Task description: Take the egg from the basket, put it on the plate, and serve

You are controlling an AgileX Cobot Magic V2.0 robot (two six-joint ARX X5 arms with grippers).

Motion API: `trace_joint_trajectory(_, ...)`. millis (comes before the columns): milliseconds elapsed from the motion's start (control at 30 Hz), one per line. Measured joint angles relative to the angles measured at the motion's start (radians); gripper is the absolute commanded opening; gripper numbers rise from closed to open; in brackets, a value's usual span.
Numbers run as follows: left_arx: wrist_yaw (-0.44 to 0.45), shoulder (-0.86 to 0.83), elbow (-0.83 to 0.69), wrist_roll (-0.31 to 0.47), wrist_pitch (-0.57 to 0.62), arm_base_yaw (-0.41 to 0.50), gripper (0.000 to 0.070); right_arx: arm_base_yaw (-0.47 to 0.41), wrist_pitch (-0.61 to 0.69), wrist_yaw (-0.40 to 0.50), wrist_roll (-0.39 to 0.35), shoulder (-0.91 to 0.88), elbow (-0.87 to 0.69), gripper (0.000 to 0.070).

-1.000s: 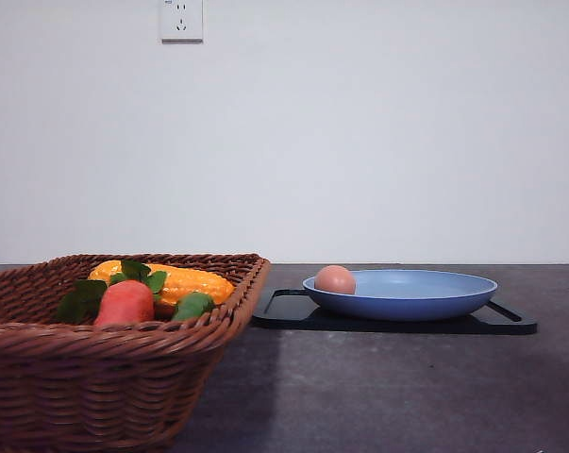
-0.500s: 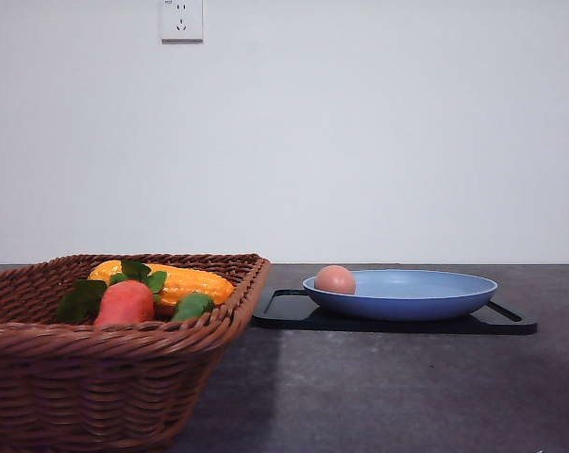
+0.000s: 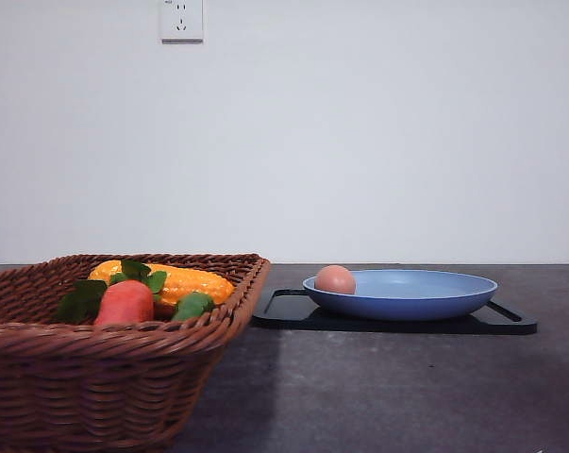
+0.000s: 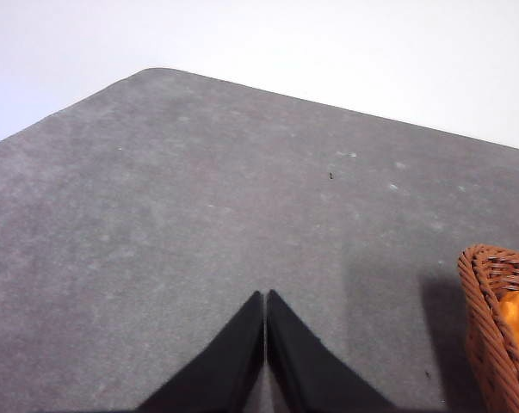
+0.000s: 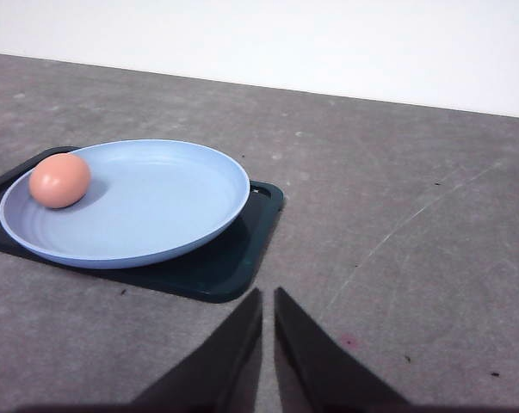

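The pinkish-brown egg (image 3: pixel 334 279) (image 5: pixel 60 179) lies inside the light blue plate (image 3: pixel 426 297) (image 5: pixel 156 206), against its left rim. The brown wicker basket (image 3: pixel 95 387) (image 4: pixel 498 335) stands at the front left of the table. My left gripper (image 4: pixel 265 297) is shut with nothing in it, over bare grey table beside the basket. My right gripper (image 5: pixel 268 294) is shut and empty too, hovering above the table a little short of the plate.
The plate rests on a flat black tray (image 3: pixel 293 311) (image 5: pixel 216 267) with handles. A red-orange vegetable (image 3: pixel 125 302) with green leaves and a yellow corn cob (image 3: pixel 185 281) lie in the basket. A white wall with a socket (image 3: pixel 181 19) stands behind the table.
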Motion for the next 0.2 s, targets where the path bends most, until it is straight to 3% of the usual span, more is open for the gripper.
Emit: trace_joint_trajectory(200,0.000,0.000,0.000,0.000,0.000,0.000,0.0000,0.000,0.000,0.000,0.000,0.000,0.000,0.0000)
